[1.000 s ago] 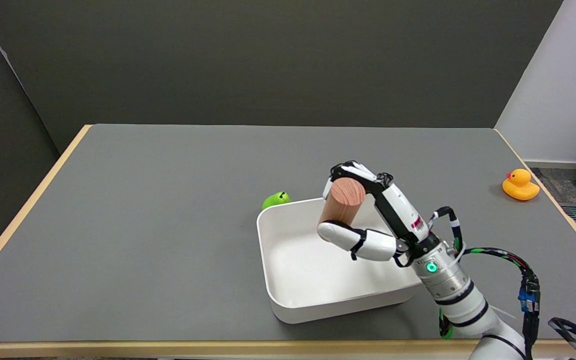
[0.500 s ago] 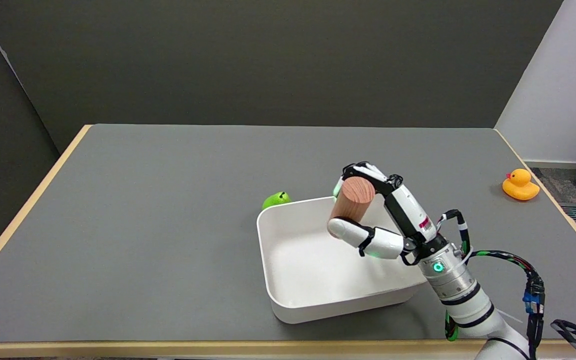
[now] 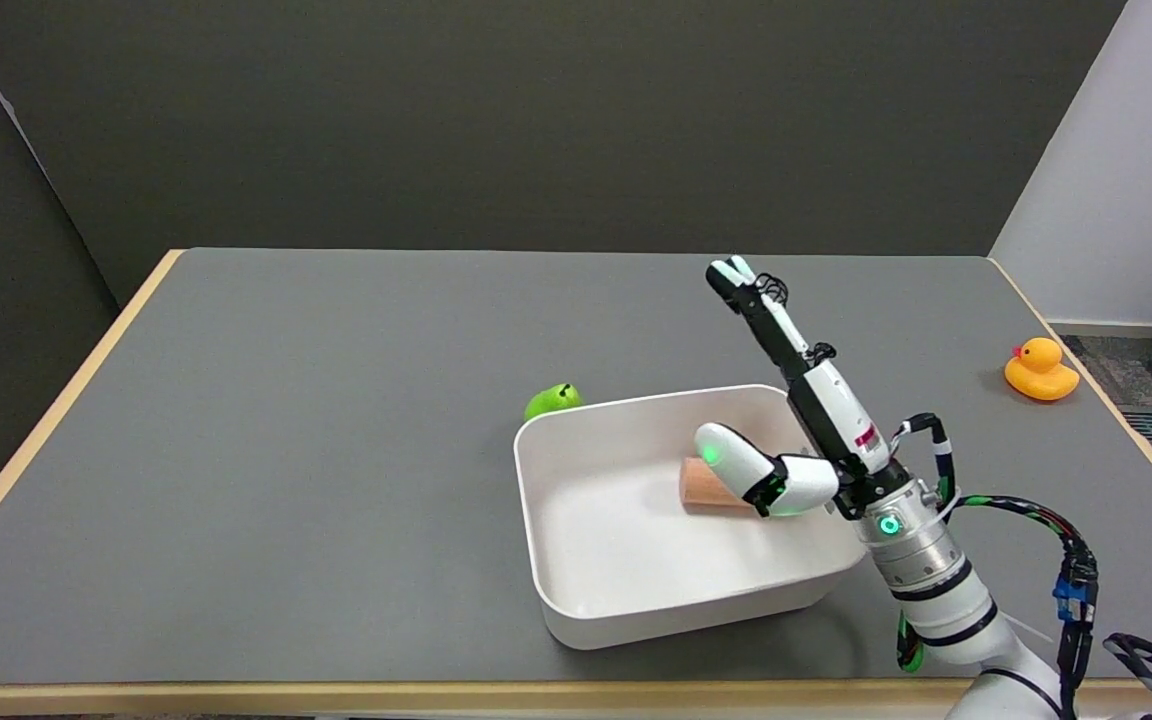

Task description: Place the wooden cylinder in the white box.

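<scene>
My hand [image 3: 796, 440] is spread wide and holds nothing. The cylinder [image 3: 706, 485] lies on its side inside the box [image 3: 576, 560], partly behind my thumb. Placing looks done; only pulling my arm clear remains.

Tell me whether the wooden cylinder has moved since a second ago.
Yes. The wooden cylinder has dropped from the robot hand, above the white box's far rim, to lie inside the box on its floor.
</scene>
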{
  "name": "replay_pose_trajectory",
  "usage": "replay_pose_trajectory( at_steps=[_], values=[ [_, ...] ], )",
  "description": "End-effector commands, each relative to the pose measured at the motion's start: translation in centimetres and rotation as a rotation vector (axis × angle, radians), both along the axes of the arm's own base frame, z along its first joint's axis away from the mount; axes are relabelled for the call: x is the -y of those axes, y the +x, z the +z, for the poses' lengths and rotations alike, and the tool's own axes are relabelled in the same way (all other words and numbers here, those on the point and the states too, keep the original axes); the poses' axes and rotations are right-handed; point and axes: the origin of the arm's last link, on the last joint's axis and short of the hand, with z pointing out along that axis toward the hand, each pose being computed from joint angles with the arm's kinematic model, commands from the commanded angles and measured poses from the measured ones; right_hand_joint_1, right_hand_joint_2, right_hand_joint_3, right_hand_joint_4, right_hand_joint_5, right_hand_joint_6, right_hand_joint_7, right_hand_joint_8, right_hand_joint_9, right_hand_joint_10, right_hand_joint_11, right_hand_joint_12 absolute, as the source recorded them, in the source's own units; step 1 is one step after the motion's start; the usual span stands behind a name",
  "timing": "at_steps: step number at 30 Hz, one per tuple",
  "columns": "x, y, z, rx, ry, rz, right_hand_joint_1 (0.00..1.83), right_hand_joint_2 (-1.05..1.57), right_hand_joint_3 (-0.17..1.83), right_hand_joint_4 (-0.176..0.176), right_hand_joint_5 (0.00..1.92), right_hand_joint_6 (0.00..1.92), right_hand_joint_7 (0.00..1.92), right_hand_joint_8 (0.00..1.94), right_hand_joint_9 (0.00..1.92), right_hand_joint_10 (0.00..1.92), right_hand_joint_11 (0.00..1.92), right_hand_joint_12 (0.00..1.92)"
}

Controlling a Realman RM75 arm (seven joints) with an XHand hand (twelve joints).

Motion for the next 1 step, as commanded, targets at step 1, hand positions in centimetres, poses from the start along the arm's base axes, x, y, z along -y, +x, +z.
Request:
replay_pose_trajectory(
  at_steps=[1],
  values=[
    [0.12,3.14,1.27,0.036,-0.041,0.171,0.47,0.57,0.9,0.039,0.05,0.31,0.0,0.0,0.0,0.0,0.0,0.29]
  ],
)
